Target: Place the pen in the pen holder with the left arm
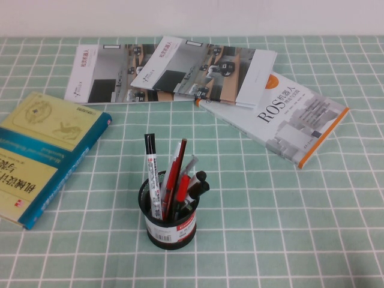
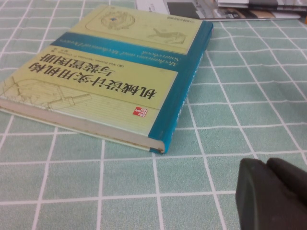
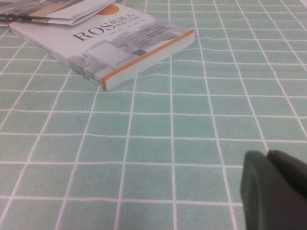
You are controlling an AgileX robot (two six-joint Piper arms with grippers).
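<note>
The black wire-mesh pen holder [image 1: 167,217] stands upright at the middle front of the green checked cloth. The pen with the red cap [image 1: 182,185] stands inside it, leaning among several other pens, beside a black-and-white marker [image 1: 152,169] and a thin dark-red pen [image 1: 179,157]. Neither arm shows in the high view. In the left wrist view my left gripper [image 2: 267,165] is shut and empty, low over the cloth near the teal and yellow book [image 2: 110,72]. In the right wrist view my right gripper [image 3: 267,157] is shut and empty over bare cloth.
The teal and yellow book [image 1: 42,150] lies at the left. A white ROS book with an orange edge [image 1: 282,117] lies at the back right and also shows in the right wrist view [image 3: 110,40]. Open brochures [image 1: 168,69] lie at the back.
</note>
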